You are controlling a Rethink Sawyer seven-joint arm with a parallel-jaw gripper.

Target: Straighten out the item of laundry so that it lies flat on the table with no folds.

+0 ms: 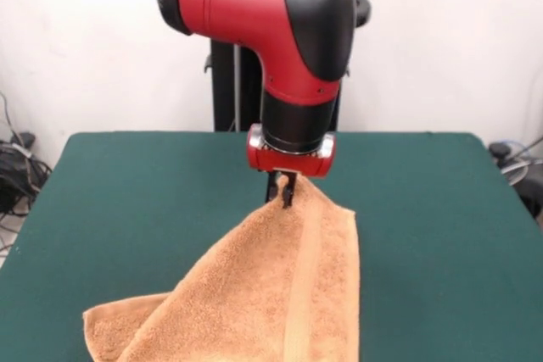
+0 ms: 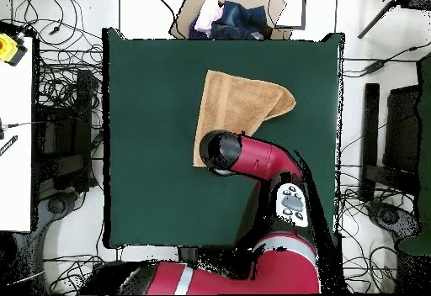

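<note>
The orange-tan terry towel (image 1: pixel 271 294) hangs from my gripper (image 1: pixel 286 192), which is shut on its top edge and holds that edge lifted above the green table (image 1: pixel 127 192). The towel drapes down toward the near side, with a woven band running down it and a folded corner lying on the table at the lower left. In the overhead view the towel (image 2: pixel 240 103) spreads from under the arm's head (image 2: pixel 223 151) toward the far side of the table (image 2: pixel 151 141); the gripper itself is hidden under the arm there.
A cardboard box with clothes (image 2: pixel 227 15) sits beyond the table's far edge. Cables (image 2: pixel 59 82) and equipment lie on the floor at both sides. The black pedestal (image 1: pixel 229 82) stands behind the table.
</note>
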